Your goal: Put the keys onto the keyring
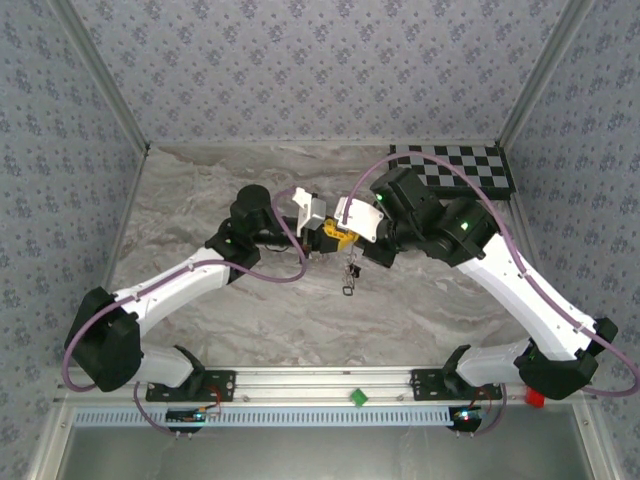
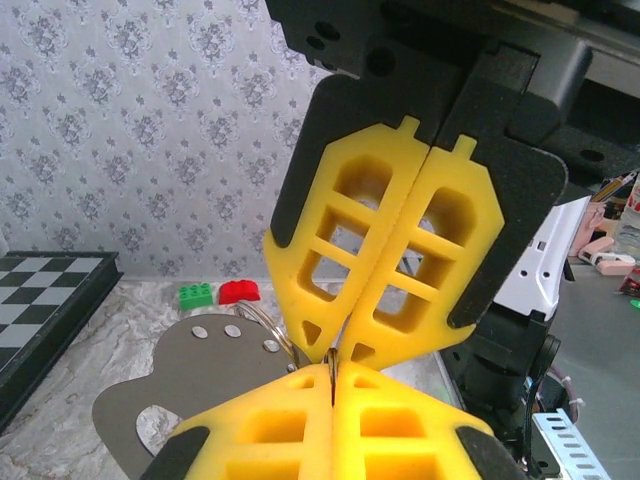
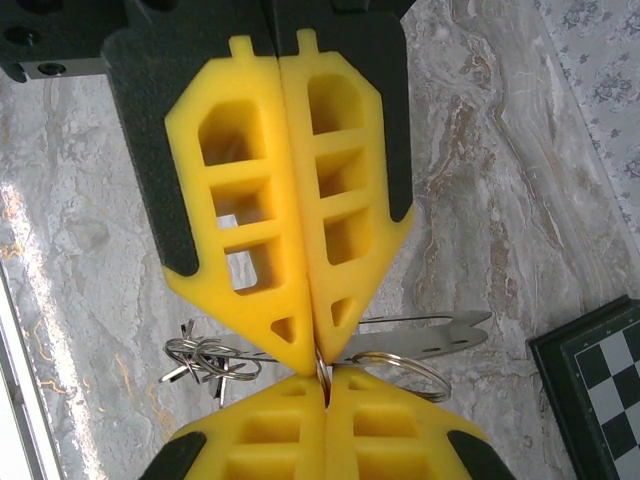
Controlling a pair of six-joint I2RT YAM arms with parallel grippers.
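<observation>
Both grippers meet tip to tip above the middle of the table. My left gripper (image 1: 327, 236) (image 2: 332, 378) is shut on the wire of the keyring (image 3: 402, 374), and my right gripper (image 1: 345, 239) (image 3: 325, 388) is shut on the same wire from the other side. The keyring (image 2: 263, 318) curves out to one side of the fingers. A flat grey metal tag (image 3: 450, 335) (image 2: 200, 380) hangs on it. A tangle of small rings and thin metal pieces (image 3: 203, 358) lies on the other side. In the top view the keys (image 1: 348, 282) dangle as small dark pieces below the grippers.
A chessboard (image 1: 455, 166) (image 3: 600, 385) (image 2: 40, 300) lies at the back right of the marble table (image 1: 200, 200). A green brick (image 2: 196, 295) and a red brick (image 2: 238, 291) sit by the right wall. Patterned walls close in the table on three sides.
</observation>
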